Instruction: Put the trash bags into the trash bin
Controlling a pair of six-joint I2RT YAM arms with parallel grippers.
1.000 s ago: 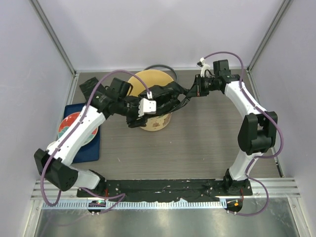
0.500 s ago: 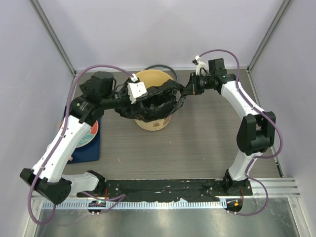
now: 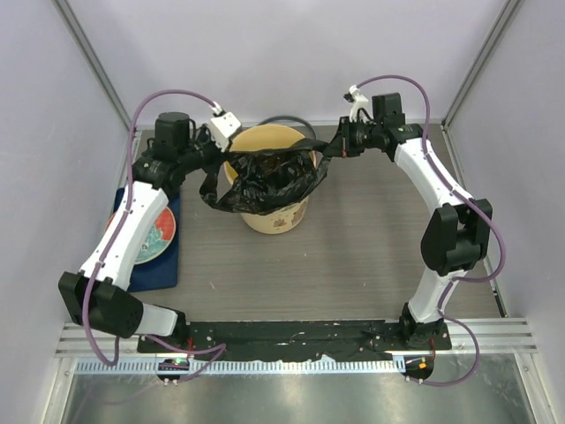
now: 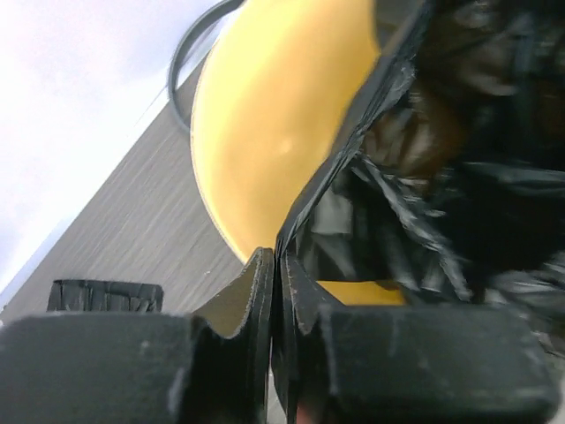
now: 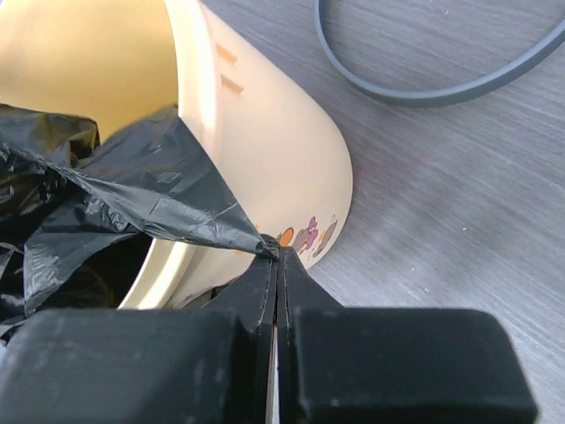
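Near edge: both arm bases bolted side by side. Left of them on the table [image 3: 371, 256] lies a blue mat [image 3: 163, 269] with a patterned plate [image 3: 155, 237] on it.

Mid-table: the cream trash bin [image 3: 275, 221] stands upright with its mouth open and cartoon prints low on its wall.

A black trash bag [image 3: 265, 181] is stretched across the bin's mouth. It sags inside, and a fold hangs over the left rim, outside the wall.

Left gripper [image 4: 275, 265] – jaws pinched on the bag's film edge, just above the bin's left rim.

Right gripper [image 5: 276, 258] – clamped on a drawn-out corner of the bag, just outside the right rim.

Farther back, a grey ring [image 5: 424, 93] leans against the wall behind the bin.
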